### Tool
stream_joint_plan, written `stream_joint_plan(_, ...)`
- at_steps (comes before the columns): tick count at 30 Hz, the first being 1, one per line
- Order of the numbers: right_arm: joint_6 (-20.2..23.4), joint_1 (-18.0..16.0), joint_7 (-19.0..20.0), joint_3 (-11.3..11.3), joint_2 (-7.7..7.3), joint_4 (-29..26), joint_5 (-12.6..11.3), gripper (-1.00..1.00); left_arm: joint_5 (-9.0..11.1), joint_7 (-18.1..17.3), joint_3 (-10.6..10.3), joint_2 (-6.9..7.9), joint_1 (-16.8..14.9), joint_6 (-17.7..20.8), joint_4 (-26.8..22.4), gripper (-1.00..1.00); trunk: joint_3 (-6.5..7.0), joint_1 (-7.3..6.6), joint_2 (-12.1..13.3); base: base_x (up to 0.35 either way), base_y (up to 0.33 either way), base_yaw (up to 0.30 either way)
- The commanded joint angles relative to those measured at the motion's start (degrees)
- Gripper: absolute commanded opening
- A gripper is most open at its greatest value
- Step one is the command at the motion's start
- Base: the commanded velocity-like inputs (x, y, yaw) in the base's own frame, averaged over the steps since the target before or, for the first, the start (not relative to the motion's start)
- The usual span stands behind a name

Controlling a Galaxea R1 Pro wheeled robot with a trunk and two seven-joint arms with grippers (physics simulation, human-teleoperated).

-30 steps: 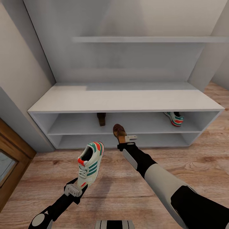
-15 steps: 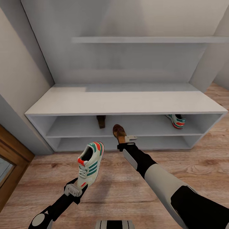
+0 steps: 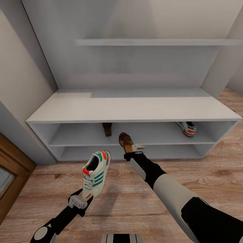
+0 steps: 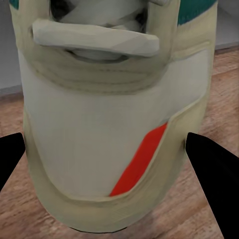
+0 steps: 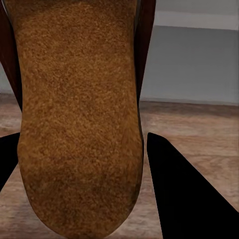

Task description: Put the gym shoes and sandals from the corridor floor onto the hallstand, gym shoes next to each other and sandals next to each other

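Fingers of the left gripper [image 3: 82, 199], black in the left wrist view [image 4: 209, 174], sit on either side of the toe of a gym shoe [image 3: 95, 173] and are clamped on it; fingers of the right gripper [image 3: 130, 148] flank a sandal [image 3: 125, 140] at its heel end and are clamped on it as well. Held gym shoe: white-cream upper, green side stripes, red-orange patches at toe and heel, laces visible, heel pointing up toward the hallstand [image 3: 84, 108], sole clear of the corridor floor [image 3: 141, 199]. Held sandal: dark brown edge, tan suede-like footbed filling most of the right wrist view [image 5: 74, 114], poised just in front of the upper shelf opening, above the floor. Count: 2 gym shoes, 1 in the left gripper and a second gym shoe [image 3: 187, 128] on the upper shelf near its right end; 2 sandals, 1 in the right gripper and a second sandal [image 3: 107, 128] on the upper shelf, left of centre, partly hidden under the top board. Hallstand: low, wide, light grey, flat top, 2 long open compartments; 1 thin wall shelf [image 3: 152, 42] hangs above it. Versus 0.5 s ago: held sandal has shifted very slightly to the left; held gym shoe, both shelved shoes and the camera framing are unchanged.
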Motion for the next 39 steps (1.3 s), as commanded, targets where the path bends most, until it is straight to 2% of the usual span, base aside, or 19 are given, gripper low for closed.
stream_joint_plan(1, -0.1, 0.0, 0.0, 0.0, 0.0, 0.0, -0.1, -1.0, 0.0, 0.0, 0.0, 0.0, 0.0, 0.0, 0.0, -1.0, 0.0, 0.0, 0.0, 0.001, 0.0, 0.0)
stream_joint_plan(39, -0.6, 0.0, 0.1, 0.1, 0.0, 0.2, 0.0, -1.0, -0.1, 0.0, 0.0, -0.15, 0.0, 0.0, 0.0, -1.0, 0.0, 0.0, 0.0, 0.105, 0.0, 0.0)
